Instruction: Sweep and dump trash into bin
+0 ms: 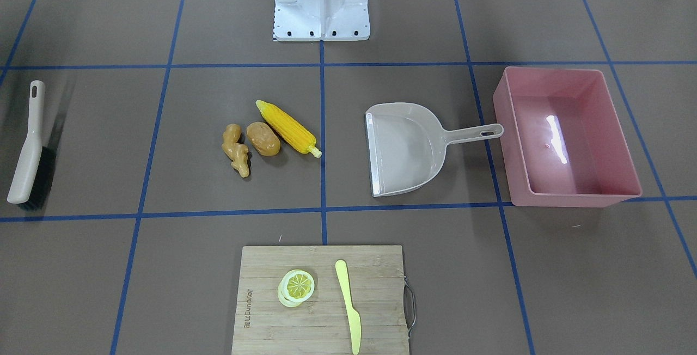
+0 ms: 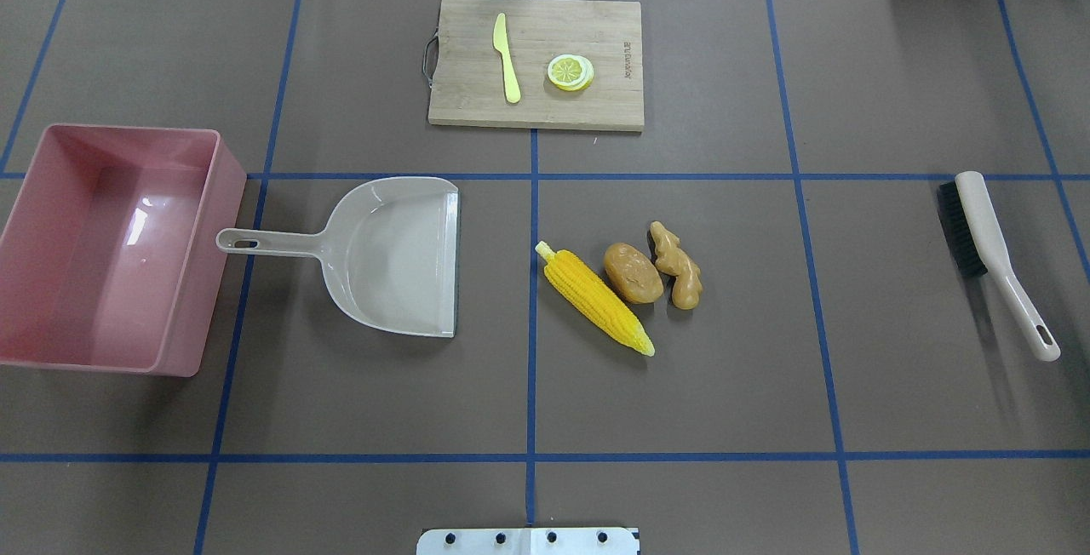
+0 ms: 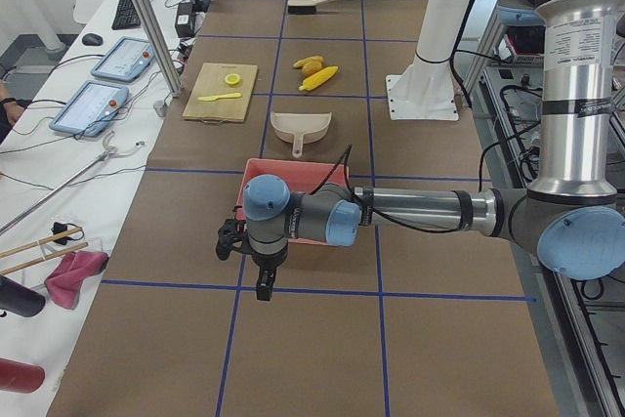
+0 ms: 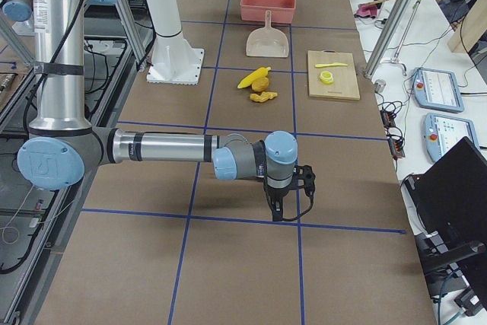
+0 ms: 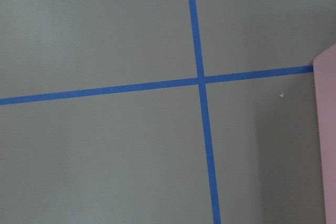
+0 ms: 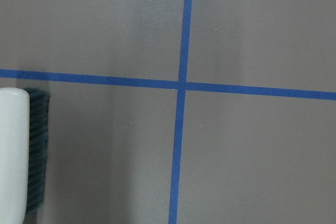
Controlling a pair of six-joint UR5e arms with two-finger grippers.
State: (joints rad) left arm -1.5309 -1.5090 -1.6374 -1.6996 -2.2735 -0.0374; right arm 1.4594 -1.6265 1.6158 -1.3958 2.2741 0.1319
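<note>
The yellow corn cob (image 2: 596, 298), brown potato (image 2: 633, 272) and tan ginger root (image 2: 676, 265) lie together near the table's middle, right of the beige dustpan (image 2: 396, 253). The pink bin (image 2: 196, 283) stands at the far left by the dustpan's handle, and it looks empty. My left gripper (image 3: 256, 271) hangs over bare table just beyond the bin, seen only in the exterior left view. My right gripper (image 4: 289, 203) hangs over bare table at the other end, seen in the exterior right view and at the top edge of the exterior left view. I cannot tell whether either is open or shut.
A beige hand brush (image 2: 996, 257) with black bristles lies at the far right; its end shows in the right wrist view (image 6: 13, 150). A wooden cutting board (image 2: 536, 108) with lemon slices (image 2: 570, 72) and a pale yellow knife (image 2: 507, 57) sits at the far edge.
</note>
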